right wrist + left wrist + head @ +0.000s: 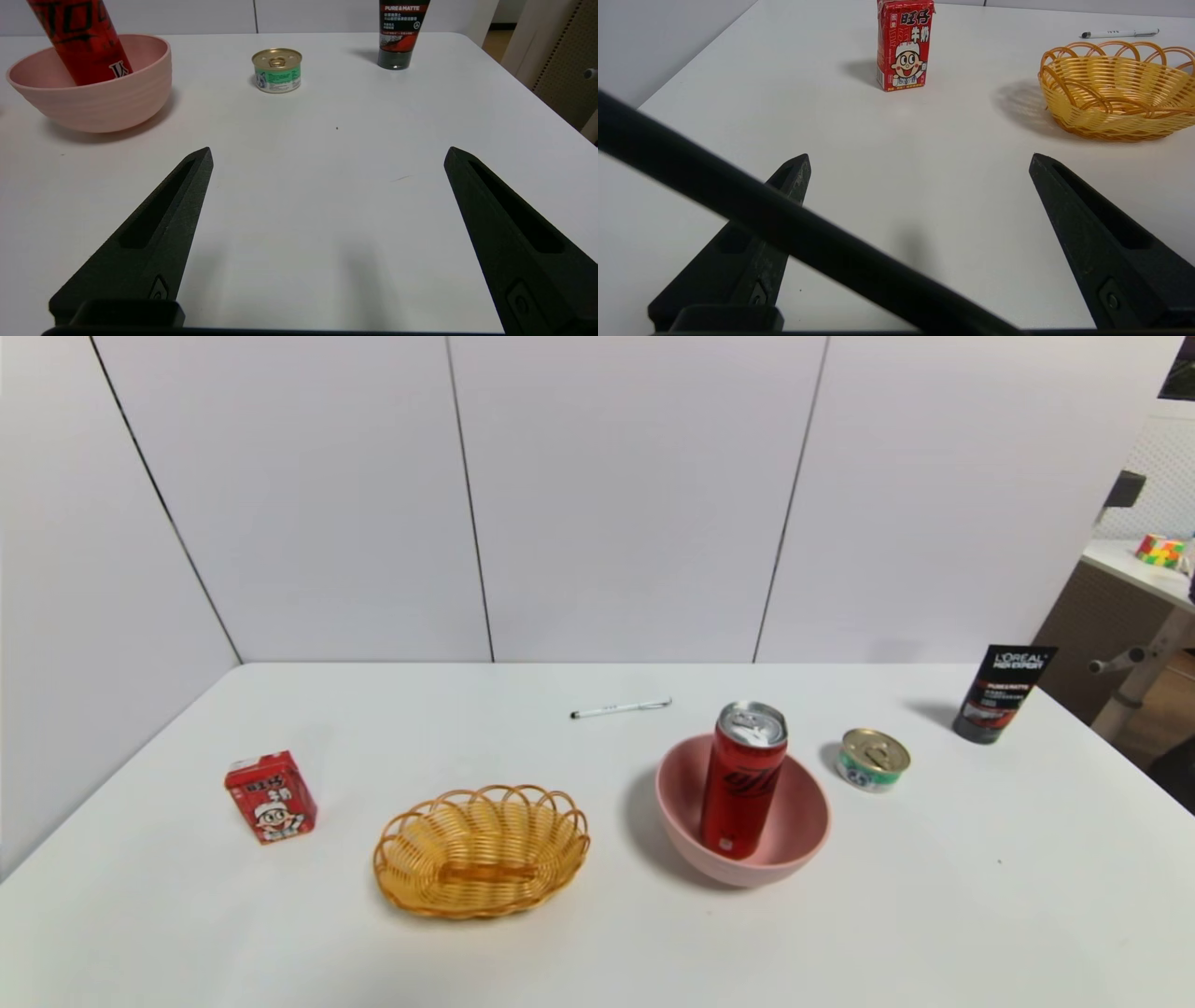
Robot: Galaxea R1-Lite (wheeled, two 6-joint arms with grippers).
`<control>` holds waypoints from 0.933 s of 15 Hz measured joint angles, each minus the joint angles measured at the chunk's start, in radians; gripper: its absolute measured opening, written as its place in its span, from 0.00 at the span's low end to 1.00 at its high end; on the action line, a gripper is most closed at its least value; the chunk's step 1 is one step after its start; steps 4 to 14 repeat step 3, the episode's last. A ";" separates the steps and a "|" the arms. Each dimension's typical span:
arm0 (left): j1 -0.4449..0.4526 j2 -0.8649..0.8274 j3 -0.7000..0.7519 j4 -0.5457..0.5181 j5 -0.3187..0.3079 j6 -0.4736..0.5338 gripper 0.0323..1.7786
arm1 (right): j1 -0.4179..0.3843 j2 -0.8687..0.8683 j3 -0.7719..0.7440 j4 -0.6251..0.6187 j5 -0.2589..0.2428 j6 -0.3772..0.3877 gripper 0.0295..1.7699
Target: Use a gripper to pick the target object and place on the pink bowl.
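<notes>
The tall red drink can (742, 779) stands inside the pink bowl (803, 835), leaning a little toward the bowl's left side; the right wrist view shows the can (81, 39) resting in the bowl (100, 102) too. My right gripper (327, 154) is open over bare table, well short of the bowl, holding nothing. My left gripper (920, 158) is also open and empty, low near the table's front, with a black cable crossing its view. Neither arm shows in the head view.
A yellow wicker basket (481, 849) sits left of the bowl, and a small red cartoon carton (271, 796) farther left. A short green-labelled tin (873, 759) and a black tube (1004, 693) stand to the right. A white pen (621, 708) lies at the back.
</notes>
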 joint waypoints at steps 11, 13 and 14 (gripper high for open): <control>0.000 0.000 0.000 0.000 0.000 0.000 0.95 | 0.000 0.000 0.000 0.002 0.002 0.000 0.97; 0.000 0.000 0.000 0.000 0.000 0.000 0.95 | 0.000 0.000 0.000 0.002 0.002 0.000 0.97; 0.000 0.000 0.000 0.000 0.000 0.000 0.95 | 0.000 0.000 0.000 0.002 0.002 0.000 0.97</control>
